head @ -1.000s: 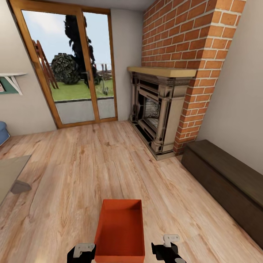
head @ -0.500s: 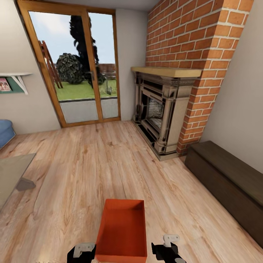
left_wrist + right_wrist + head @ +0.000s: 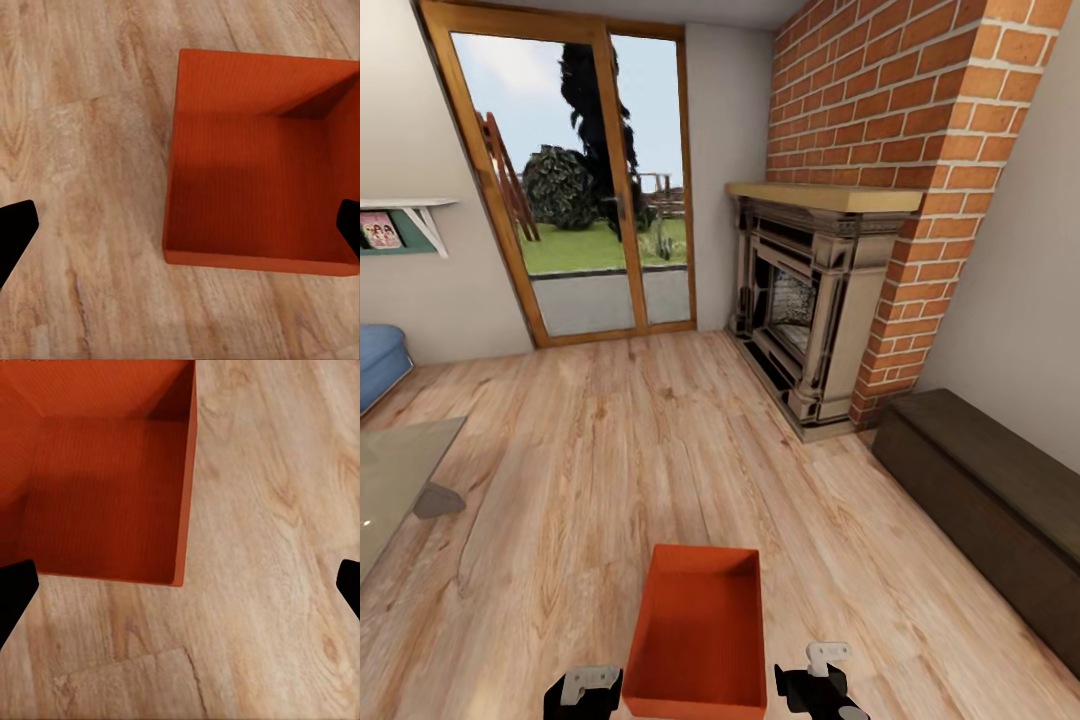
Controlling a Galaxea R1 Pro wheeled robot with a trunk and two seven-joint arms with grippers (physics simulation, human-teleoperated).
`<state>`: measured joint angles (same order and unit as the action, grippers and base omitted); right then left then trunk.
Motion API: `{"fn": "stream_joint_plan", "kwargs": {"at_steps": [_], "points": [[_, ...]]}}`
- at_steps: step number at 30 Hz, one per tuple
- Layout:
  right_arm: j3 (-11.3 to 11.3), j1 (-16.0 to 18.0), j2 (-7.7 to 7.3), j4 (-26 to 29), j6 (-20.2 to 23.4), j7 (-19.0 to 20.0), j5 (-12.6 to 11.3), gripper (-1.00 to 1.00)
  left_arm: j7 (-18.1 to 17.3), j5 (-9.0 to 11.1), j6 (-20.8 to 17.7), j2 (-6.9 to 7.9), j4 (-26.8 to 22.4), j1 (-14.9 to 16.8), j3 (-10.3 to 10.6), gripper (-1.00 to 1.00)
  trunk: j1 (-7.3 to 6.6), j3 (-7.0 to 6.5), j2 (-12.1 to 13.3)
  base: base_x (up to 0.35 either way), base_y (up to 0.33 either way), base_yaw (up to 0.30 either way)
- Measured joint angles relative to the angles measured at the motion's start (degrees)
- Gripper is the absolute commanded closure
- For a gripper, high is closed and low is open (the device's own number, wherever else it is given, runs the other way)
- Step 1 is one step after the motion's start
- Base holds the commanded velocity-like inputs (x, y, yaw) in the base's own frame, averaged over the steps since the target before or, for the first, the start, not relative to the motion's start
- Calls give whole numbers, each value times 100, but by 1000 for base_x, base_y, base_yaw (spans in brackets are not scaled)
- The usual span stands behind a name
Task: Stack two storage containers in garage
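Observation:
One orange-red storage container (image 3: 700, 630) sits empty on the light wood-plank floor (image 3: 610, 450) of the living room, directly ahead. My left gripper (image 3: 585, 690) hovers at its near left corner and my right gripper (image 3: 822, 682) at its near right, both open and holding nothing. In the left wrist view the container (image 3: 255, 157) sits off to the right of the wide-spread left gripper (image 3: 180, 229). Seen from the right wrist, the container (image 3: 105, 487) sits off to one side of the right gripper (image 3: 180, 585). The other container, the garage and its concrete floor are out of view.
A red-brick fireplace (image 3: 810, 300) stands ahead on the right, with a long dark wooden bench (image 3: 990, 500) along the right wall. A glass-topped table (image 3: 400, 480) and a blue sofa (image 3: 380, 360) are at the left. Glass doors (image 3: 580, 180) close the far wall.
The whole head view has shifted rightward, so the camera moved; more of the sofa and shelf shows at left. The grippers keep their places beside the container.

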<state>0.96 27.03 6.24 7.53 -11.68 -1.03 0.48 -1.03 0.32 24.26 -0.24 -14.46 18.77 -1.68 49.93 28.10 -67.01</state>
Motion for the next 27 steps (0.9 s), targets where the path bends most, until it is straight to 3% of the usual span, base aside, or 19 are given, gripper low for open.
{"fn": "stream_joint_plan", "kwargs": {"at_steps": [9, 27], "points": [[0, 0, 0, 0, 0, 0, 0, -100, 0, 0, 0, 0, 0, 0, 0, -100, -1, 0, 0, 194, 0, 2], [0, 1, 0, 1, 0, 0, 0, -100, 0, 0, 0, 0, 0, 0, 0, -100, 0, 0, 0, 89, 42, 0]]}}
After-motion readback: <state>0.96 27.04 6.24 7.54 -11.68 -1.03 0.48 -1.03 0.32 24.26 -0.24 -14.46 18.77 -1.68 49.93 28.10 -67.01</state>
